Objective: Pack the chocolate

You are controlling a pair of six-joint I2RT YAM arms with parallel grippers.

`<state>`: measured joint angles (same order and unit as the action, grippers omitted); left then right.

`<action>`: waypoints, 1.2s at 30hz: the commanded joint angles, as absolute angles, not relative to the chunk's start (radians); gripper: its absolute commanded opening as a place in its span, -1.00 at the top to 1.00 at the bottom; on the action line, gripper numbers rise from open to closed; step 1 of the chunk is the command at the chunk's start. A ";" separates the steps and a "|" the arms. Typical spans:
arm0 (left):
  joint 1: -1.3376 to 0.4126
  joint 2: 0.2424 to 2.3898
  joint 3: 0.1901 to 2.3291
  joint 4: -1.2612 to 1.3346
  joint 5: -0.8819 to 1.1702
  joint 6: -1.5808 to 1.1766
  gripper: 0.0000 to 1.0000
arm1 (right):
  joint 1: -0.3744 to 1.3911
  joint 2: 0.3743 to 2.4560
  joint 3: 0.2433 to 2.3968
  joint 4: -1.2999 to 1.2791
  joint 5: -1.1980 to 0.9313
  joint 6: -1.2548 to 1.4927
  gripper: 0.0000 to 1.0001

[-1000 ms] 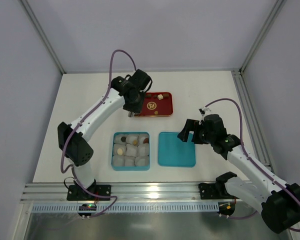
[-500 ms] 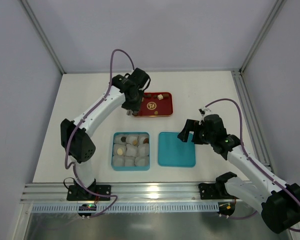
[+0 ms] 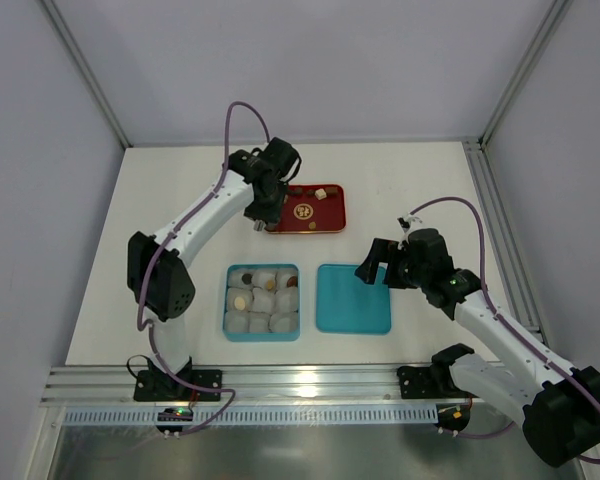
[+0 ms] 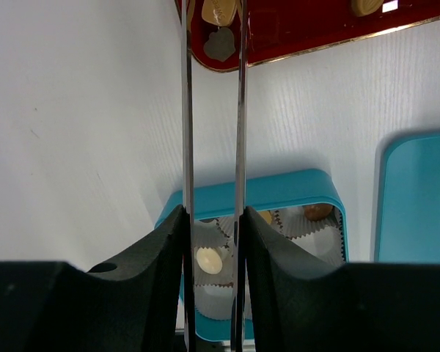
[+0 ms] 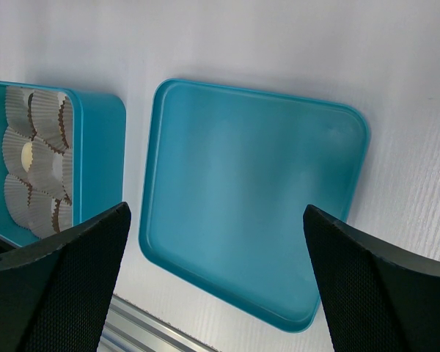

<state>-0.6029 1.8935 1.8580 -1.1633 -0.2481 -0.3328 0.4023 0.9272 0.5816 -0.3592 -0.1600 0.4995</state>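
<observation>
On the white table (image 3: 180, 200), the right gripper (image 5: 216, 213) hangs fully spread above the teal lid (image 3: 352, 300), just beside the teal box (image 3: 226, 300). The left gripper (image 3: 258, 226) hangs part open and empty beside the red tray (image 3: 320, 222). The likely risk is that the thin blades let a chocolate slip during transfer.

The left arm (image 3: 205, 215) has swung: its dark elbow (image 3: 160, 285) now sits a little nearer the tray (image 3: 330, 215), and the forearm runs steeper toward it. The left gripper (image 3: 257, 224), nothing between its tips, has edged slightly toward the tray's left, far corner.
</observation>
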 commanded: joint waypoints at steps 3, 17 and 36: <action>-0.589 1.896 1.844 -1.121 -0.235 -0.327 0.29 | 0.408 0.919 0.591 -0.330 -0.158 0.489 -0.99; -0.584 1.921 1.836 -1.111 -0.216 -0.322 0.30 | 0.407 0.914 0.586 -0.331 -0.155 0.488 -0.99; -0.584 1.921 1.856 -1.120 -0.204 -0.308 0.47 | 0.407 0.917 0.592 -0.330 -0.150 0.488 -0.99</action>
